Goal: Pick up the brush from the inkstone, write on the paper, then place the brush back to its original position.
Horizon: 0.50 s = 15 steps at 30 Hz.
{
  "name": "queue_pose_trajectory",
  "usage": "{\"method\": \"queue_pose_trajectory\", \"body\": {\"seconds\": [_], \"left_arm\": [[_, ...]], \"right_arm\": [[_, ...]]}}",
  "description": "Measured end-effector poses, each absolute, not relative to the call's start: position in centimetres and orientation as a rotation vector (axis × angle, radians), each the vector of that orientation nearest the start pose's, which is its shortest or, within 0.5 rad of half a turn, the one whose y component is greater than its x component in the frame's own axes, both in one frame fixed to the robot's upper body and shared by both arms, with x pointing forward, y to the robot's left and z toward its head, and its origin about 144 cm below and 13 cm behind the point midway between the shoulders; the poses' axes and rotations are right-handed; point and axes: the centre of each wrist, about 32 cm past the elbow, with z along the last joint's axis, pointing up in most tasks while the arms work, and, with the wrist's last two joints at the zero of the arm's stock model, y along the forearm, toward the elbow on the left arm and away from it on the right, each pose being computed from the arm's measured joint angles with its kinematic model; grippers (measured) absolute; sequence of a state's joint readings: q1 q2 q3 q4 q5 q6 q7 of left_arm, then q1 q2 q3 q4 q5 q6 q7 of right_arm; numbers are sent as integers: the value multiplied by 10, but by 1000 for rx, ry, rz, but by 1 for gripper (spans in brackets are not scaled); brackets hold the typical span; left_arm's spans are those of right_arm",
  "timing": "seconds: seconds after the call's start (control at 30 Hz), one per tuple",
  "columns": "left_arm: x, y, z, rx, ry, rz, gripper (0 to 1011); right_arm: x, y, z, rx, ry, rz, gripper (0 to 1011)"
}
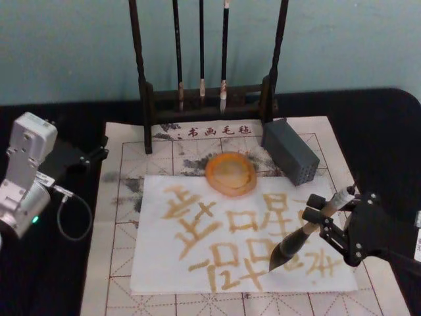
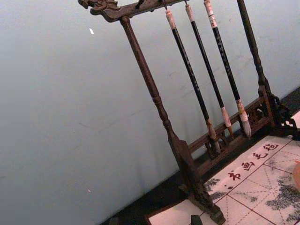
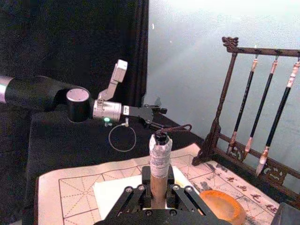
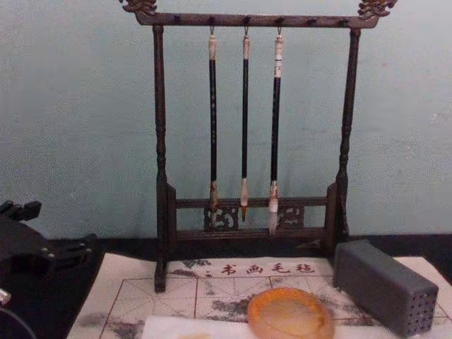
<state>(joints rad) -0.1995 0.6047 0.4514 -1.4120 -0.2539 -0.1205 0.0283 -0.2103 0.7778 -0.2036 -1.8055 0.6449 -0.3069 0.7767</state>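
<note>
Now your right gripper [image 1: 323, 218] has its jaws clamped on the brush [image 1: 299, 238] near the handle's top. It holds the brush tilted, so the dark tip meets the paper [image 1: 158, 270] among amber strokes, well apart from the inkstone [image 1: 230, 174]. Your left gripper [image 1: 94, 155] is parked beside the mat [image 1: 125, 289].

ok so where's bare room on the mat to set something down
Free: the mat strip left of the paper, near the parked left gripper, and the strip along its near edge. Crowded: between brush stand, inkstone and grey block, and the paper's right side, where the right gripper holds the brush.
</note>
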Motion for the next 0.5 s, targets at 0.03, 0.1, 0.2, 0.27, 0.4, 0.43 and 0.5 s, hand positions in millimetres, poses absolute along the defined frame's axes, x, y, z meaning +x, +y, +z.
{"method": "queue_pose_trajectory", "body": {"seconds": [0.03, 0.1, 0.2, 0.27, 0.4, 0.43, 0.5], "left_arm": [[489, 310, 1140, 304, -285, 1248, 1001], [489, 310, 1140, 304, -285, 1248, 1001], [489, 310, 1140, 305, -285, 1248, 1001], [489, 310, 1140, 304, -285, 1248, 1001], [489, 310, 1140, 304, -285, 1248, 1001], [489, 310, 1140, 304, -285, 1248, 1001], [489, 310, 1140, 305, -285, 1248, 1001]], "right_arm": [[397, -338, 1177, 29, -141, -469, 179], [397, -338, 1177, 29, -140, -469, 179], [398, -338, 1176, 26, -139, -471, 179], [398, -338, 1175, 26, -138, -471, 179], [398, -338, 1175, 22, -140, -473, 179], [398, -338, 1175, 21, -141, -475, 179], [398, -339, 1175, 18, -142, -478, 179]]}}
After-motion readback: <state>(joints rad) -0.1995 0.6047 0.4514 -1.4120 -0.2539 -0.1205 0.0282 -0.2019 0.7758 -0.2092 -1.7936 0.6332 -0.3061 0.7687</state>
